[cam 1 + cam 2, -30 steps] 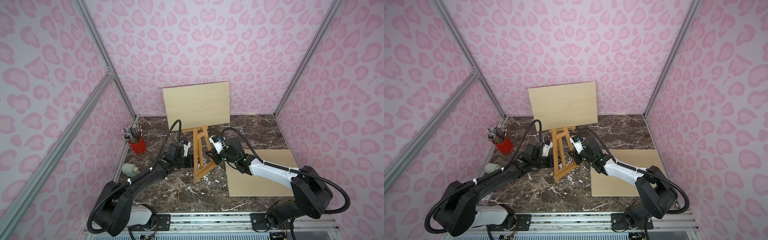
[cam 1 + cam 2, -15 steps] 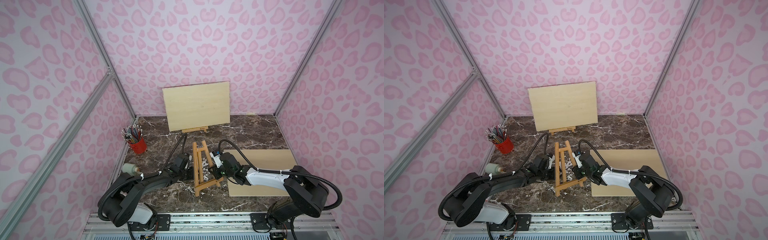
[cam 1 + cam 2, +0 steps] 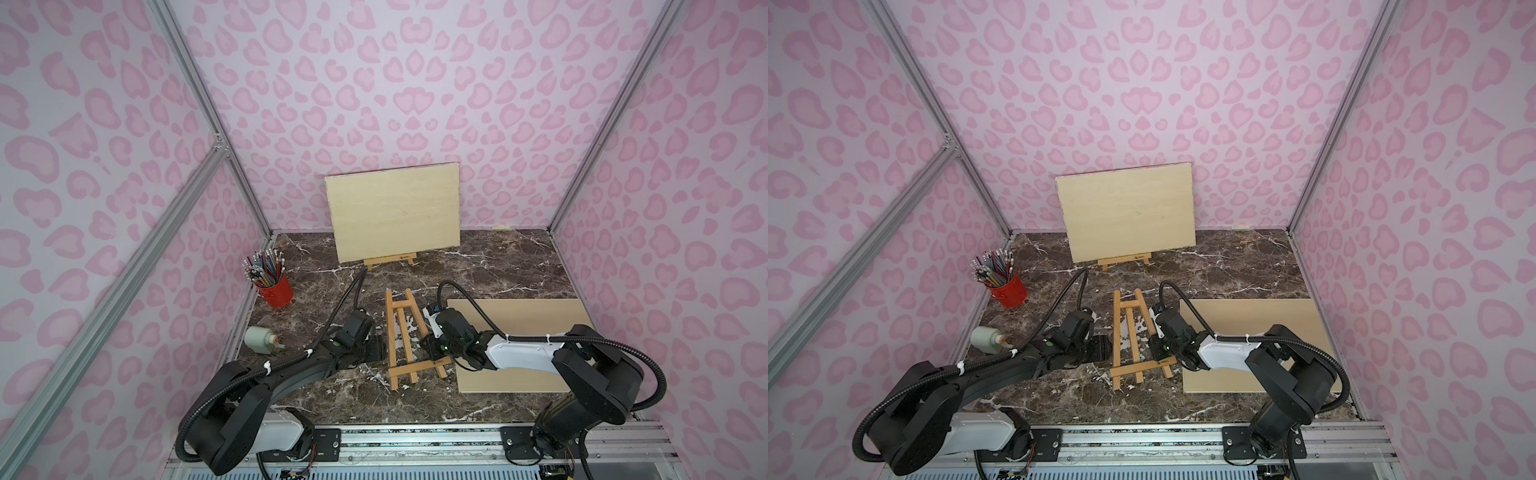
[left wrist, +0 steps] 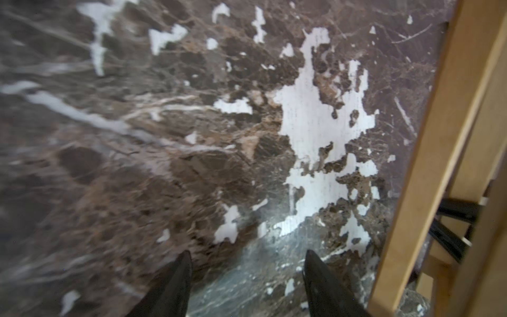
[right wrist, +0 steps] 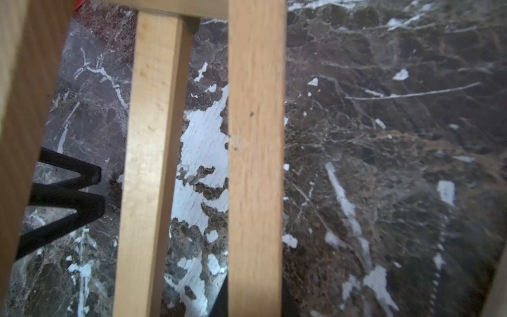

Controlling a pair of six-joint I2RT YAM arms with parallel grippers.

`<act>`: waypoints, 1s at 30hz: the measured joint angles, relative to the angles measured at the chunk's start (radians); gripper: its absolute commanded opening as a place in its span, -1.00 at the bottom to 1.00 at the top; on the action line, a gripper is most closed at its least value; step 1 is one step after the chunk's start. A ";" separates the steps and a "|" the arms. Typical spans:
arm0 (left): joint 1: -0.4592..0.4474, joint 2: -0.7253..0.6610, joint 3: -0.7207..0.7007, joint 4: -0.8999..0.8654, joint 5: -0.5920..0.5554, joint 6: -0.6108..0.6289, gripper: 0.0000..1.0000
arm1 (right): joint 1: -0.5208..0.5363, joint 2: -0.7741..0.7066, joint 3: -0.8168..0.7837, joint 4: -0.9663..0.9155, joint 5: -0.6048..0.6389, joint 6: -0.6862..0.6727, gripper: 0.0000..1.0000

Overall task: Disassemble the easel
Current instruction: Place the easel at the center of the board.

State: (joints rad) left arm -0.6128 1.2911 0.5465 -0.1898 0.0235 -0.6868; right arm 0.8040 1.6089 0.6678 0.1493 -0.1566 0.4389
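The small wooden easel (image 3: 400, 332) (image 3: 1128, 332) lies flat on the dark marble table, its ledge bar toward the front. My right gripper (image 3: 430, 348) (image 3: 1156, 348) is low at its right side, shut on the easel's right leg (image 5: 255, 153), with a black jaw on each side of the bar. To the left of the left leg (image 4: 439, 131), my left gripper (image 3: 380, 347) (image 4: 247, 255) stands open over bare marble with nothing between its fingers. Its black fingers (image 5: 68, 192) show through the frame in the right wrist view.
A wooden board (image 3: 395, 216) stands on a second small easel (image 3: 388, 261) against the back wall. Another board (image 3: 519, 316) lies flat on the right under my right arm. A red cup of pencils (image 3: 274, 286) and a lying glue bottle (image 3: 259, 340) are at the left.
The easel has come down from a raised, tilted stand to lying flat nearer the front. Both arms lowered with it. My left gripper has come off the left leg and opened a little.
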 measured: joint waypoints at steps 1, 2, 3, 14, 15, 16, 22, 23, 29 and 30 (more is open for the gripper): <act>0.006 -0.019 0.002 -0.025 -0.018 0.000 0.36 | 0.004 0.002 0.003 -0.006 0.002 0.006 -0.80; 0.011 -0.035 0.006 -0.048 -0.034 0.000 0.36 | 0.009 0.004 0.005 -0.013 0.007 0.015 -0.79; 0.011 -0.049 0.013 -0.071 -0.055 0.001 0.37 | 0.015 0.008 0.008 -0.020 0.009 0.020 -0.76; -0.035 -0.041 0.203 -0.233 -0.129 0.030 0.45 | 0.045 0.067 0.078 -0.072 0.014 0.056 -0.51; -0.039 -0.036 0.219 -0.240 -0.133 0.030 0.45 | 0.045 0.069 0.079 -0.074 0.015 0.057 -0.49; -0.045 -0.029 0.234 -0.246 -0.137 0.030 0.45 | 0.045 0.069 0.080 -0.076 0.016 0.058 -0.48; -0.082 -0.002 0.282 -0.274 -0.144 0.019 0.45 | 0.046 0.058 0.079 -0.087 0.006 0.073 -0.40; -0.085 0.001 0.287 -0.280 -0.144 0.013 0.46 | 0.046 0.053 0.076 -0.093 0.006 0.073 -0.38; -0.143 0.080 0.336 -0.283 -0.145 -0.039 0.50 | 0.031 -0.049 0.029 -0.143 0.002 0.092 -0.08; -0.156 0.106 0.348 -0.282 -0.143 -0.054 0.50 | 0.024 -0.079 0.014 -0.145 0.003 0.093 -0.03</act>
State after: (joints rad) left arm -0.7689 1.3972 0.8944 -0.4721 -0.1196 -0.7406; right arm 0.8280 1.5299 0.6815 0.0048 -0.1539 0.5320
